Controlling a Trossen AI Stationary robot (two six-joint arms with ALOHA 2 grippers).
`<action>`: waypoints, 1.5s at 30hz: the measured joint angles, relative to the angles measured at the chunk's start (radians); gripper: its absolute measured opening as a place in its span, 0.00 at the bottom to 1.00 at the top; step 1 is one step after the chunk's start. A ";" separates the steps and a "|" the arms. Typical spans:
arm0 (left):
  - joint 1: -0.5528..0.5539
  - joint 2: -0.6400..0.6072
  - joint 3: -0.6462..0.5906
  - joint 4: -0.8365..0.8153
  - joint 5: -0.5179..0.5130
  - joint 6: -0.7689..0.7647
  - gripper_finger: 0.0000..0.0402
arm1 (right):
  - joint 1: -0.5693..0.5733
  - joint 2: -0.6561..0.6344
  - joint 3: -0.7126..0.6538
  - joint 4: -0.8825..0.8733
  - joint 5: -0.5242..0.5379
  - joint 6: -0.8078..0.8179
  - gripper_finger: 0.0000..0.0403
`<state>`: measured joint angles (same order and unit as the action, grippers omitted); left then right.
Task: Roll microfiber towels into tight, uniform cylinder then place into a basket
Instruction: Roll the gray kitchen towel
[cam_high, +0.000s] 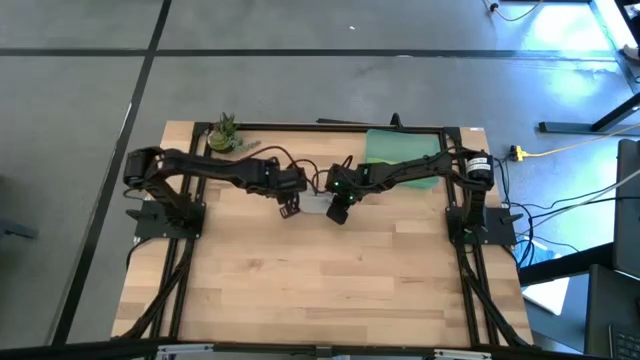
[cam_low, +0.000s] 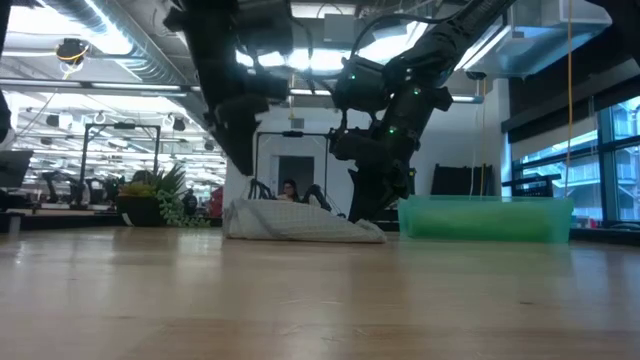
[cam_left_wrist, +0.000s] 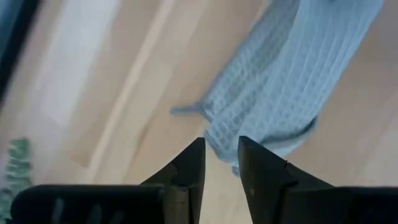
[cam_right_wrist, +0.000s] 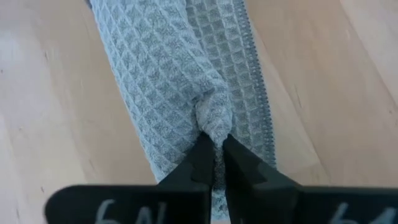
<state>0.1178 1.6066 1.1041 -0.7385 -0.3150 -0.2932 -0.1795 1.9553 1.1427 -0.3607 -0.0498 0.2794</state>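
Grey waffle-weave towel (cam_right_wrist: 180, 81) pinched in fold by right hand (cam_right_wrist: 216, 163), fingers clamped tight on bunched cloth. Left hand (cam_left_wrist: 221, 163) parted slightly, gripping nothing, poised just above towel's near end. Both arms stretched inward, meeting mid-bench (cam_high: 330, 280). Towel lying loosely bunched, not rolled tight. Teal basket (cam_low: 485, 218) near right arm's base.

"6A" on right tool (cam_right_wrist: 217, 149) housing

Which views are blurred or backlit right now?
Left wrist view: motion-smeared, grey towel soft. Right wrist view: sharp, towel weave crisp at the right gripper. Low view: arms backlit into silhouettes by ceiling lights, basket hazy. High view: even light, glare on the floor at the top right.
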 joint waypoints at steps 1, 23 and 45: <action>-0.006 -0.008 0.002 0.003 -0.006 0.009 0.22 | 0.000 0.000 0.000 0.000 0.000 0.000 0.04; -0.030 0.263 0.011 0.144 0.085 0.120 0.21 | 0.000 0.000 0.000 0.002 -0.015 0.005 0.05; -0.025 0.284 0.011 0.145 0.098 0.123 0.22 | -0.075 -0.007 0.017 -0.026 -0.213 0.088 0.39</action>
<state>0.0933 1.8906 1.1156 -0.5930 -0.2169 -0.1701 -0.2549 1.9483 1.1599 -0.3863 -0.2628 0.3674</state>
